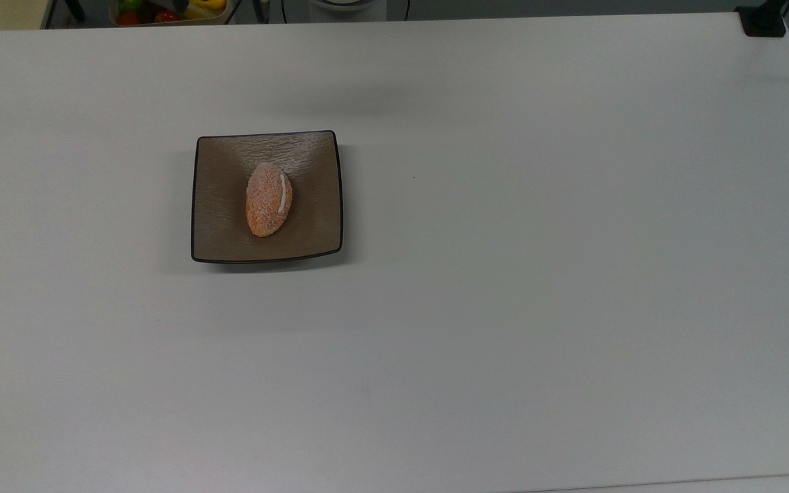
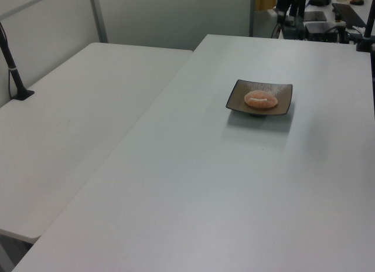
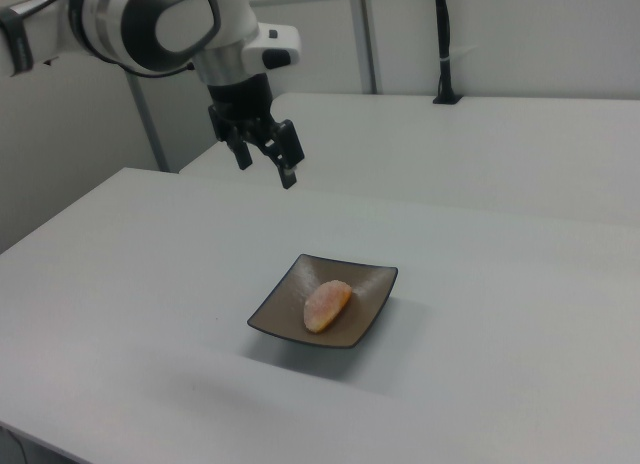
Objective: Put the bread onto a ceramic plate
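Note:
The bread (image 1: 269, 199), an oval orange-tan roll with a white stripe, lies near the middle of the square brown ceramic plate (image 1: 220, 233) on the white table. The same bread (image 2: 261, 98) on the plate (image 2: 239, 99) shows in the left view, and the bread (image 3: 327, 304) rests on the plate (image 3: 281, 306) in the right view. High above the table in the right view, my gripper (image 3: 265, 166) hangs open with nothing between its fingers, up and to the right view's left of the plate.
A bin of colourful items (image 1: 168, 10) sits beyond the table's far edge in the top view. A second white table (image 2: 76, 119) adjoins on the left view's left, with a black post (image 2: 13, 72) on it. Black mounts stand at the top view's upper right corner (image 1: 764, 20).

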Tool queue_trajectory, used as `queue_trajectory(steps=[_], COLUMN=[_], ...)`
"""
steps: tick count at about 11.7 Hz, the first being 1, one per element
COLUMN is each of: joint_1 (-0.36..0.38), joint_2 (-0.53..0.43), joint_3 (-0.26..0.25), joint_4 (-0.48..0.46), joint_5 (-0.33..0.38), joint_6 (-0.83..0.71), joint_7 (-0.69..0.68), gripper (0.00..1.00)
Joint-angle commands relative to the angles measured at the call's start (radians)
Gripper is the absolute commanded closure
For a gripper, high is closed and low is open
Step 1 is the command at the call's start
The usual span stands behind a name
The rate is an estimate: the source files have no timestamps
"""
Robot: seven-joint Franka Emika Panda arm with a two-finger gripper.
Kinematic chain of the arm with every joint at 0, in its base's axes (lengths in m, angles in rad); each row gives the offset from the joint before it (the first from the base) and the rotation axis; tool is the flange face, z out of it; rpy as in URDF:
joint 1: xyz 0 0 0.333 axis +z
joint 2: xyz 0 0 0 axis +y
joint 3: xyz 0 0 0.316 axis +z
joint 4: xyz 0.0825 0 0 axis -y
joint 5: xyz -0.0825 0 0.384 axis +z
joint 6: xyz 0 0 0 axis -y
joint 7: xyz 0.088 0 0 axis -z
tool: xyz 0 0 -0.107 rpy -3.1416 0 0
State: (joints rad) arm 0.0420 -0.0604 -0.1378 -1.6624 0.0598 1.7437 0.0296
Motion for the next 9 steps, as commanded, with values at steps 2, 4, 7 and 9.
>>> queue_trajectory(steps=[2,4,7,9], joint_1=[0.015,0.012,0.013,0.018], joint_2=[-0.004,-0.004,0.004,0.01], joint_3=[0.07,0.09,0.112,0.119], joint_4=[-0.043,-0.046,-0.048,-0.054], joint_5=[0.002,-0.009,-0.055,-0.075], joint_6=[-0.041,-0.043,-0.049,-0.049], joint_7=[0.013,0.013,0.013,0.012], gripper=[0.0,0.0,0.0,0.0])
